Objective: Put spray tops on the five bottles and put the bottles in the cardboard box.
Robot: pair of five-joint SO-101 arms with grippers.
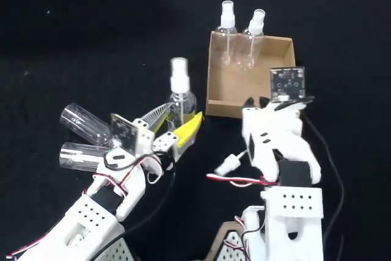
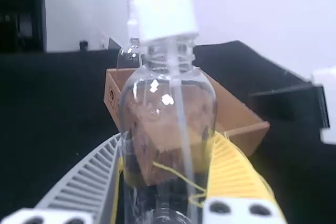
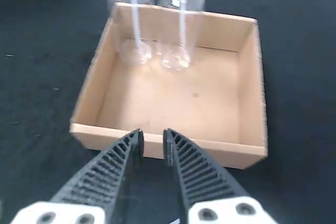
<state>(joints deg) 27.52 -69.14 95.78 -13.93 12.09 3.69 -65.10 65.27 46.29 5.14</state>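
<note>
A clear bottle [image 1: 182, 99] with a white spray top stands upright just left of the cardboard box [image 1: 211, 71], and my left gripper [image 1: 182, 114] is shut on it. In the left wrist view the bottle [image 2: 168, 119] sits between the grey and yellow fingers, with the box [image 2: 247, 129] behind. Two topped bottles [image 1: 227, 35] [image 1: 252, 41] stand in the box's far side. My right gripper [image 1: 256, 102] hovers at the box's near wall; in its own view the gripper [image 3: 152, 137] is narrowly open and holds nothing. A loose spray top [image 1: 229, 164] lies beside the right arm.
Two clear bottles without tops [image 1: 85, 123] [image 1: 79, 156] lie on their sides on the black table, left of the left arm. The near part of the box floor [image 3: 184, 98] is bare. Cables run from both arms near the table's front.
</note>
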